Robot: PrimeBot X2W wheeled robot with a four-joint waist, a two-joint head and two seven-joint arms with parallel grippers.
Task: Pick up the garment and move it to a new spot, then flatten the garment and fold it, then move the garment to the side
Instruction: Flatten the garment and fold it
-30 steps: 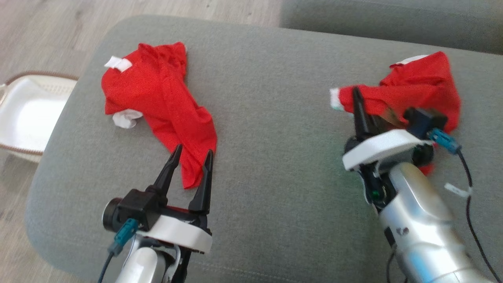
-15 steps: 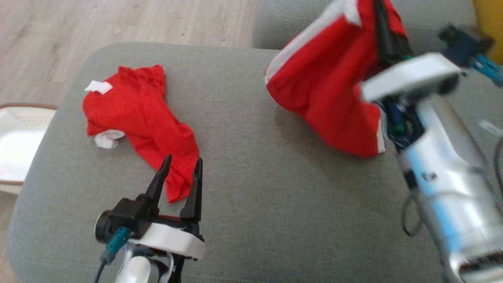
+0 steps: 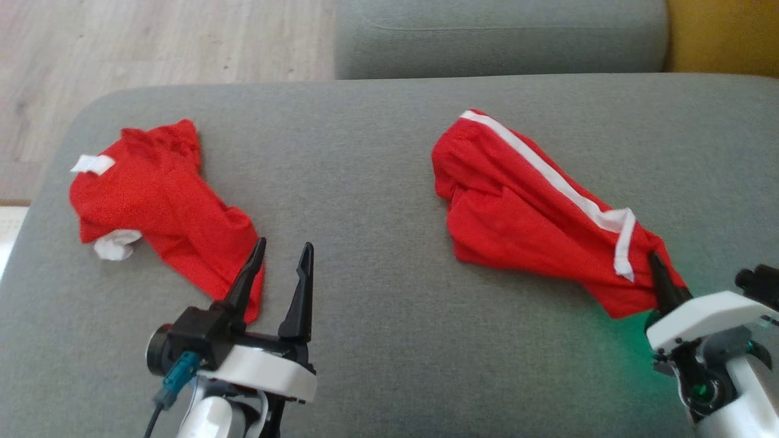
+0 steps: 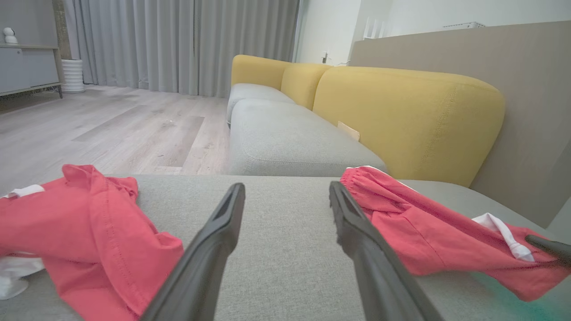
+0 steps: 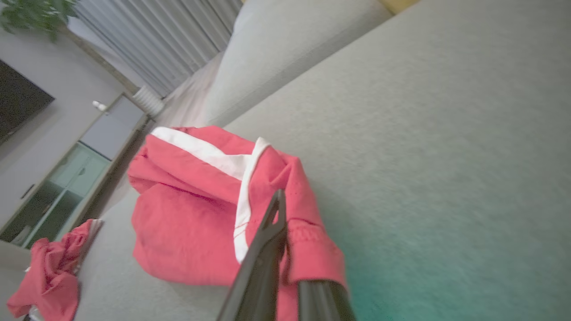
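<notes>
Right wrist view. The right gripper (image 5: 285, 232), two long dark fingers pressed together, pinches a hemmed edge of the red fabric garment with a white stripe (image 5: 187, 223). The rest of the garment lies crumpled on the grey upholstered seat cushion (image 5: 424, 133). Beyond the garment are a second grey cushion (image 5: 290, 53) and pale grey curtains (image 5: 178, 35). Well apart from the garment, on the same seat cushion, lies a smaller crumpled red cloth (image 5: 49, 267). A glass-fronted cabinet (image 5: 67, 187) stands behind it. A greenish glow tints the seat cushion just beside the pinched edge.
</notes>
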